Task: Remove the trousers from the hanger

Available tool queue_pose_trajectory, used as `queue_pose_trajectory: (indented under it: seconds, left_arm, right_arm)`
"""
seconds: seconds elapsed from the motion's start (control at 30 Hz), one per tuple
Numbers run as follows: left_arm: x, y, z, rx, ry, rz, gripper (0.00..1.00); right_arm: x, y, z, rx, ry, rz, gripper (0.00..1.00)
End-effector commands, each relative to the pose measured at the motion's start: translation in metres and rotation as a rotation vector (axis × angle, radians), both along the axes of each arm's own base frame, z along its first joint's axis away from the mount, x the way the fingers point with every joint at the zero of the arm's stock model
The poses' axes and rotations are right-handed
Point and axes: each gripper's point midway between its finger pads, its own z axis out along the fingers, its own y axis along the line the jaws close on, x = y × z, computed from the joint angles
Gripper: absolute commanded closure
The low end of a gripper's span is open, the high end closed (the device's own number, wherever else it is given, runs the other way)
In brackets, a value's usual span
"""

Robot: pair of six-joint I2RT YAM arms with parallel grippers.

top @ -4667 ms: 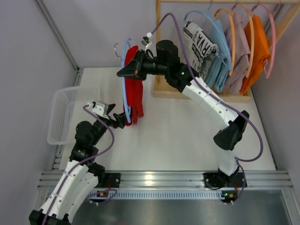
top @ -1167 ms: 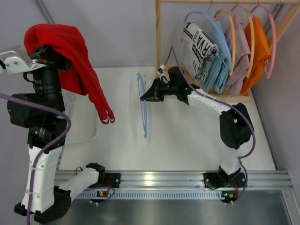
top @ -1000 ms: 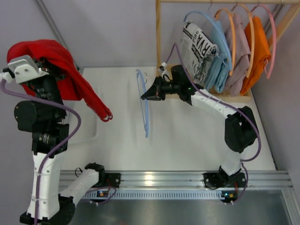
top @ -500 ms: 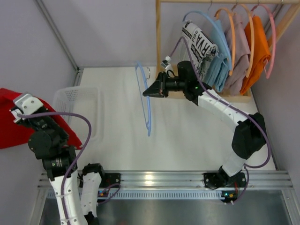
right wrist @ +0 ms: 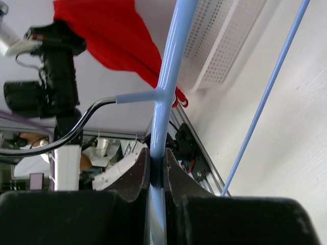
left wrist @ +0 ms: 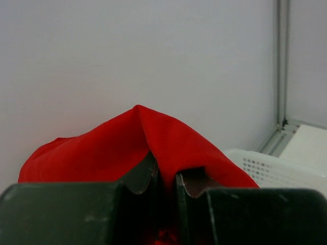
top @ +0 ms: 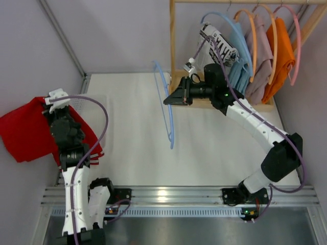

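The red trousers [top: 23,135] are off the hanger and bunched at the far left, and my left gripper [top: 51,109] is shut on a fold of them. In the left wrist view the red cloth [left wrist: 102,148] rises from between the fingers of that gripper [left wrist: 166,171]. My right gripper [top: 168,100] is shut on the bare light-blue hanger [top: 171,133] and holds it above the table's middle. The right wrist view shows the hanger's bar [right wrist: 171,66] pinched in the right gripper [right wrist: 157,161], with the red trousers [right wrist: 112,35] beyond.
A wooden rack [top: 172,30] at the back right carries hangers with black-printed white [top: 220,45], light blue [top: 238,71], mauve [top: 260,61] and orange [top: 281,56] trousers. A white basket [left wrist: 276,168] sits at the left, under the red cloth; its perforated wall [right wrist: 225,46] also shows.
The left arm has swung up and to the left, carrying the red trousers high over the basket. The right gripper has shifted the empty hanger slightly right.
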Motion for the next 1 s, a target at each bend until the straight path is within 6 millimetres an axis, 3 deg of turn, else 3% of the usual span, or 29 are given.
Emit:
queue_pose_trajectory:
  seconds: [0.0, 0.1, 0.17, 0.2, 0.3, 0.4, 0.57, 0.63, 0.67, 0.7, 0.73, 0.77, 0.83, 0.97]
  left_arm:
    - [0.033, -0.016, 0.023, -0.01, -0.15, -0.162, 1.0]
    - [0.082, -0.017, -0.021, -0.082, -0.035, -0.23, 1.0]
    - [0.099, -0.019, -0.04, -0.1, 0.021, -0.241, 1.0]
    - [0.114, -0.019, -0.062, -0.118, 0.082, -0.245, 1.0]
    - [0.134, -0.022, -0.096, -0.167, 0.153, -0.267, 1.0]
    - [0.157, -0.021, -0.15, -0.262, 0.249, -0.271, 1.0]
    - [0.171, -0.024, -0.222, -0.406, 0.434, -0.262, 0.86]
    - [0.172, -0.031, -0.243, -0.453, 0.511, -0.285, 0.7]
    - [0.172, -0.035, -0.247, -0.487, 0.521, -0.294, 0.62]
    - [0.172, -0.039, -0.239, -0.507, 0.501, -0.311, 0.54]
    - [0.171, -0.046, -0.236, -0.529, 0.496, -0.351, 0.41]
    - [0.17, -0.054, -0.23, -0.54, 0.475, -0.389, 0.35]
    - [0.163, -0.065, -0.202, -0.523, 0.418, -0.456, 0.2]
    - [0.149, -0.094, -0.158, -0.551, 0.344, -0.604, 0.06]
  right_arm:
    - [-0.021, -0.024, 0.042, 0.016, -0.174, 0.037, 1.0]
    - [-0.03, -0.039, 0.042, -0.02, -0.191, 0.028, 1.0]
    - [-0.035, -0.049, 0.042, -0.045, -0.197, 0.005, 1.0]
    - [-0.033, -0.054, 0.041, -0.051, -0.194, -0.01, 1.0]
    - [-0.036, -0.071, 0.043, -0.059, -0.197, -0.051, 1.0]
    - [-0.04, -0.085, 0.043, -0.081, -0.211, -0.083, 1.0]
    - [-0.039, -0.1, 0.048, -0.093, -0.223, -0.136, 1.0]
    - [-0.037, -0.103, 0.05, -0.097, -0.226, -0.154, 1.0]
    - [-0.033, -0.106, 0.049, -0.102, -0.222, -0.17, 1.0]
    - [-0.032, -0.108, 0.049, -0.106, -0.22, -0.182, 1.0]
    - [-0.029, -0.109, 0.048, -0.111, -0.213, -0.188, 1.0]
    - [-0.026, -0.113, 0.05, -0.109, -0.208, -0.207, 1.0]
    - [-0.02, -0.116, 0.049, -0.115, -0.2, -0.231, 1.0]
    - [-0.012, -0.121, 0.056, -0.111, -0.208, -0.258, 1.0]
